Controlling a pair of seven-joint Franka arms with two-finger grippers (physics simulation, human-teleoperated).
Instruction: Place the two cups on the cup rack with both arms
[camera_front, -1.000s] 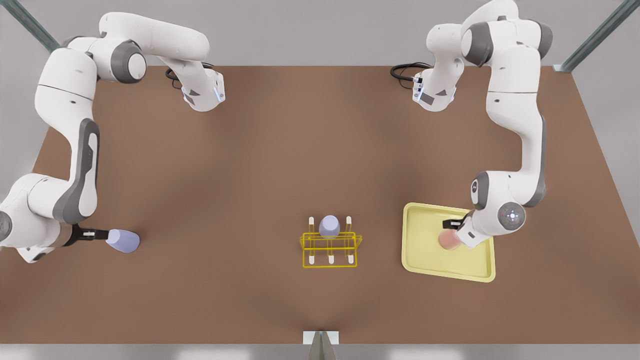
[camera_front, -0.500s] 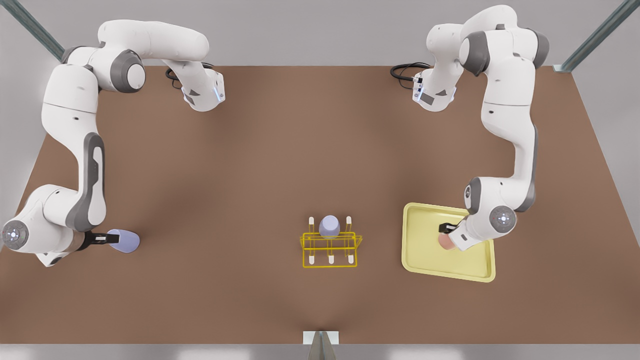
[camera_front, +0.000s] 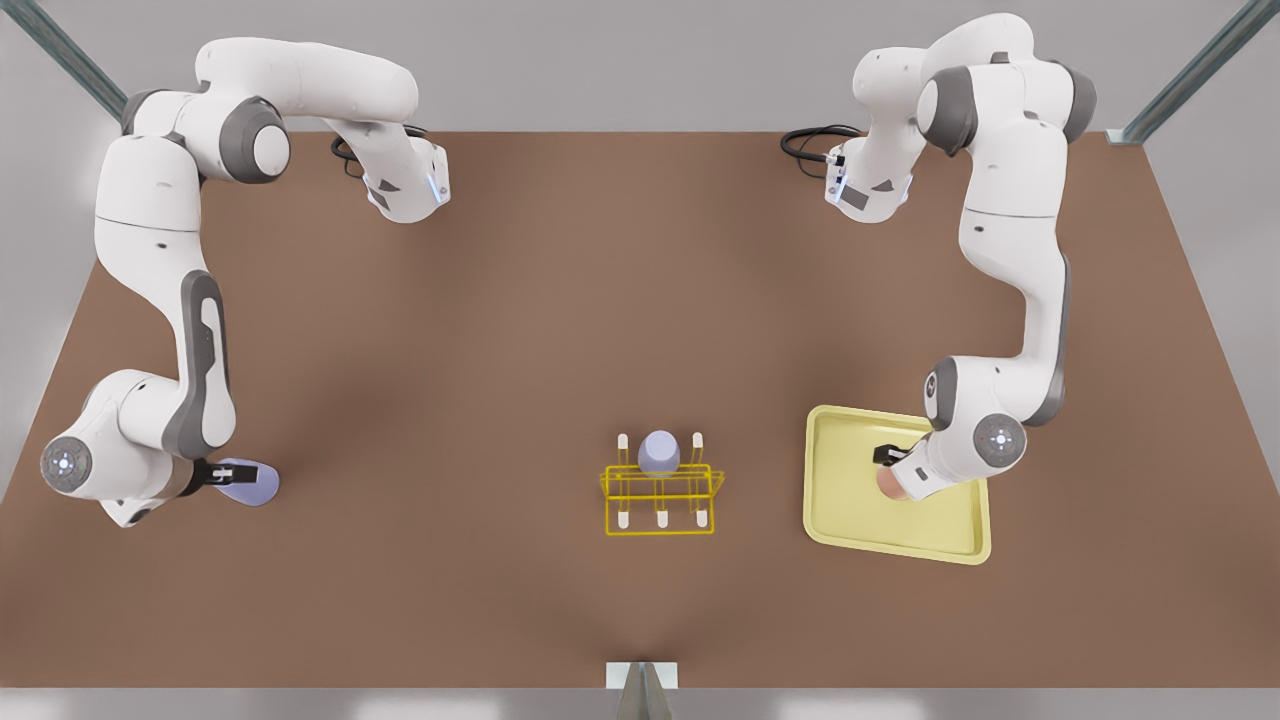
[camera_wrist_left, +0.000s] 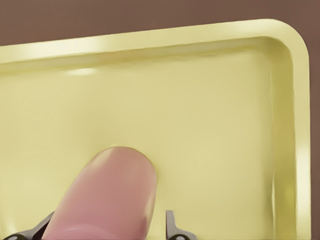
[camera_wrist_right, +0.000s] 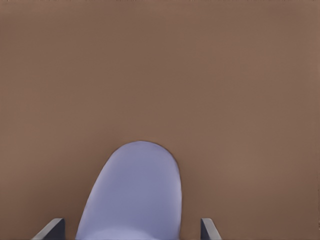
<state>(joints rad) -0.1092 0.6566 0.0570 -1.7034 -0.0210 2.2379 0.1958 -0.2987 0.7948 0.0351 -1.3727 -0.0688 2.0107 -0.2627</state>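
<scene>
Progress, as judged from the present layout: one lavender-blue tapered cup (camera_front: 659, 452) sits inverted on a back peg of the bright-yellow wire cup rack (camera_front: 661, 497) at mid-surface. Neither of the two cups to be placed is racked.

The matte pink tapered cup (camera_front: 889, 481) stands upside down in the pale-yellow rectangular tray (camera_front: 851, 520) at the front view's right. The left tool (camera_wrist_left: 107, 227) straddles it with fingers wide, one to each side; in the left wrist view a gap is visible between one fingertip (camera_wrist_left: 170, 220) and the cup wall, so the grip is not closed.

The second lavender-blue tapered cup (camera_front: 251, 483) stands upside down on the brown surface (camera_front: 520, 300) at the front view's left. The right tool (camera_wrist_right: 129, 230) is set wide around it, clear on both sides.

Remaining: close both grips, lift, carry, lower onto free pegs.

Limits of view: in the front view each wrist covers the fingers and part of the cup. Both wrist views cut off the cups' raised closed ends.
</scene>
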